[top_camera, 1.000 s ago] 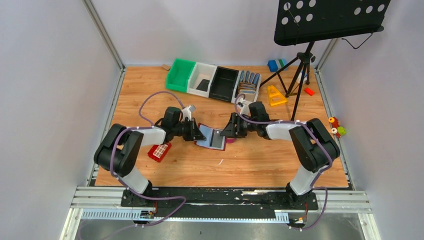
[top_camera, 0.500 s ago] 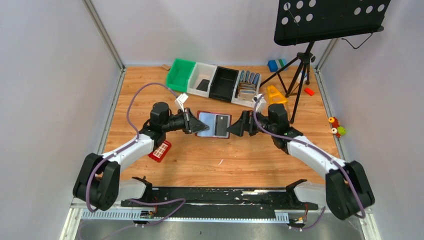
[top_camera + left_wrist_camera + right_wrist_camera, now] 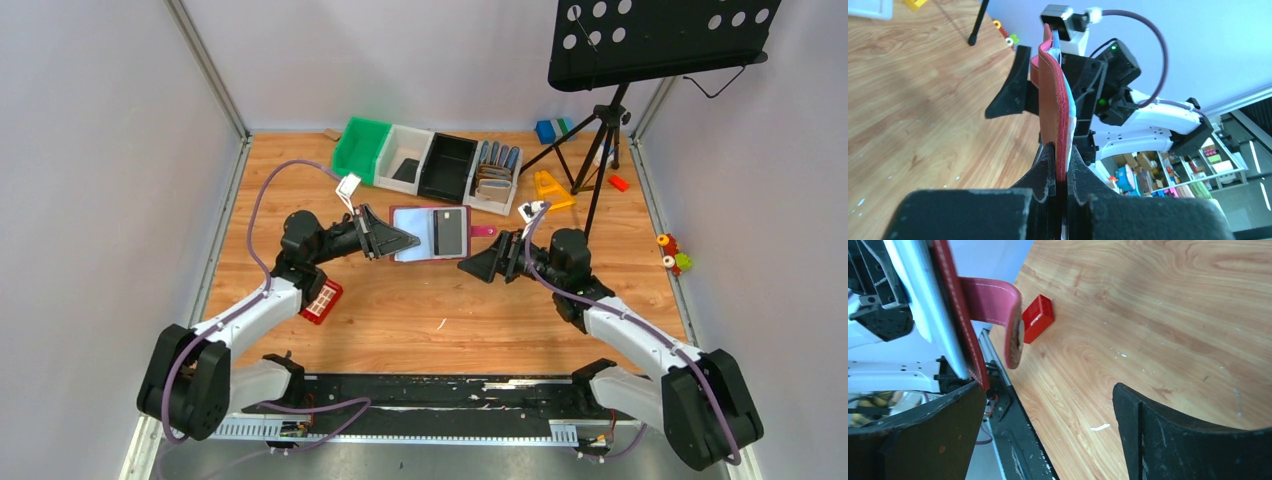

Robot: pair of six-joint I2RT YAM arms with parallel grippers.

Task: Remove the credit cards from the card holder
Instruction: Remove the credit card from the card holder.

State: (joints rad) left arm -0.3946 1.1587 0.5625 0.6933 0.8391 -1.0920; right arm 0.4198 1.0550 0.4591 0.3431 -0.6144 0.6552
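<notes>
The maroon card holder (image 3: 430,232) is held unfolded in the air, inner side up. A black card (image 3: 452,232) sits in its right pocket and a pale grey panel shows on the left; the other cards are not visible. My left gripper (image 3: 395,240) is shut on the holder's left edge. In the left wrist view the holder (image 3: 1053,100) stands edge-on between the fingers (image 3: 1062,165). My right gripper (image 3: 480,268) is open, just below the holder's right edge. In the right wrist view the holder's edge (image 3: 953,315) and snap tab (image 3: 998,305) hang by the left finger of my right gripper (image 3: 1048,390).
A flat red piece with a white grid (image 3: 320,300) lies under the left arm and shows in the right wrist view (image 3: 1038,317). Green (image 3: 362,148), white (image 3: 405,158) and black (image 3: 447,167) bins and a bin of wallets (image 3: 493,172) line the back. A music stand tripod (image 3: 600,150) stands back right.
Both arms stretched out and the holder rose from the table, moving toward the back. My right gripper has dropped away from the holder's right edge and is open.
</notes>
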